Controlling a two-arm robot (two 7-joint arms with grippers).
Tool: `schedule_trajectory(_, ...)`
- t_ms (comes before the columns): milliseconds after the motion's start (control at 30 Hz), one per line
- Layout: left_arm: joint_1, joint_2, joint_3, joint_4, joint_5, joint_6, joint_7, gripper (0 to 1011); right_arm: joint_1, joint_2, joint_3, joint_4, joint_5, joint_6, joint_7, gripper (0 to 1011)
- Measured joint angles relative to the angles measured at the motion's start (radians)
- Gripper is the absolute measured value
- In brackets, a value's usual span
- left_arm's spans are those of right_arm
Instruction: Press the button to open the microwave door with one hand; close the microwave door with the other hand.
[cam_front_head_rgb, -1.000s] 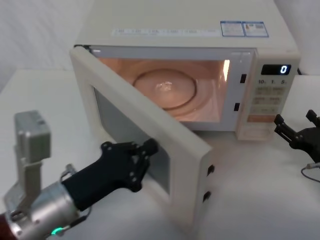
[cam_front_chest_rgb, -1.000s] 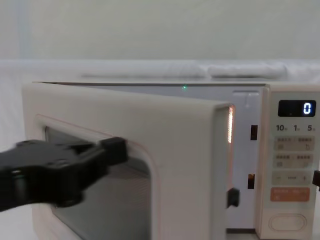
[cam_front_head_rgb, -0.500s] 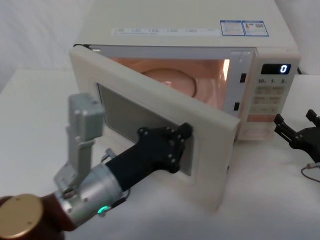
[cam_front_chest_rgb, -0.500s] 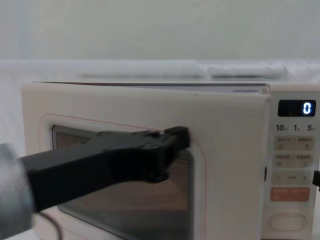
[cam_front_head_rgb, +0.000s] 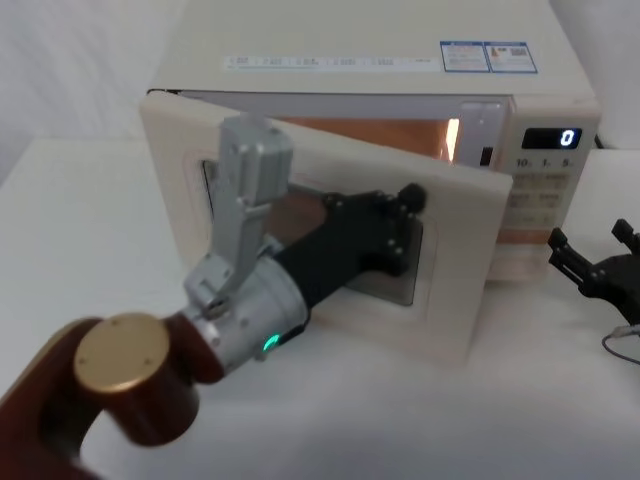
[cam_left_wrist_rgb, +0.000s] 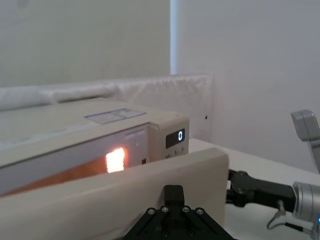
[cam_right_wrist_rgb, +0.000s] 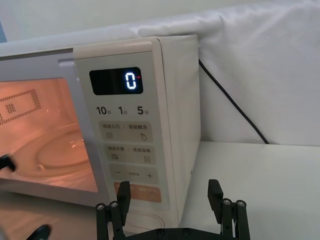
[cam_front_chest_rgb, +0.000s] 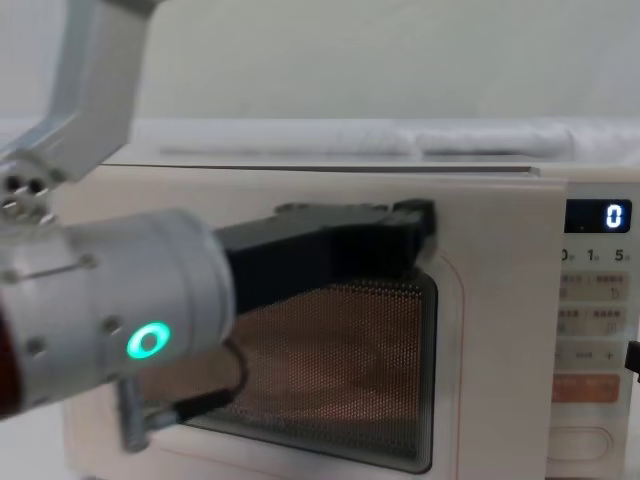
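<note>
While the left gripper (cam_front_head_rgb: 405, 200), fingers pressed together, leans on the microwave door (cam_front_head_rgb: 455, 290), the right wrist view shows the right gripper (cam_right_wrist_rgb: 170, 200) spread below the button (cam_right_wrist_rgb: 147, 218).

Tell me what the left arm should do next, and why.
Probably keep pushing the door toward the microwave: the left gripper presses its frame, yet the lit gap shows it isn't latched. The right gripper waits open by the panel.

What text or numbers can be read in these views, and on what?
"0": lit display of the microwave's control panel.
"10", "1", "5": printed under the display, each with a small unreadable character.
Key labels below: too small to read.
Top stickers: unreadable.
</note>
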Motion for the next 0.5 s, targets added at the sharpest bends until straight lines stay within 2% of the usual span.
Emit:
schedule_trajectory(267,-0.085,-0.044,0.049,0.068,0.024,0.008,-0.018,0,0.0,0.0,0.0,0.0,0.0,0.0,0.0,1002)
schedule_trajectory(500,-0.135,-0.07,0.079,0.121,0.053,0.009,-0.025,0,0.0,0.0,0.0,0.0,0.0,0.0,0.0,1002)
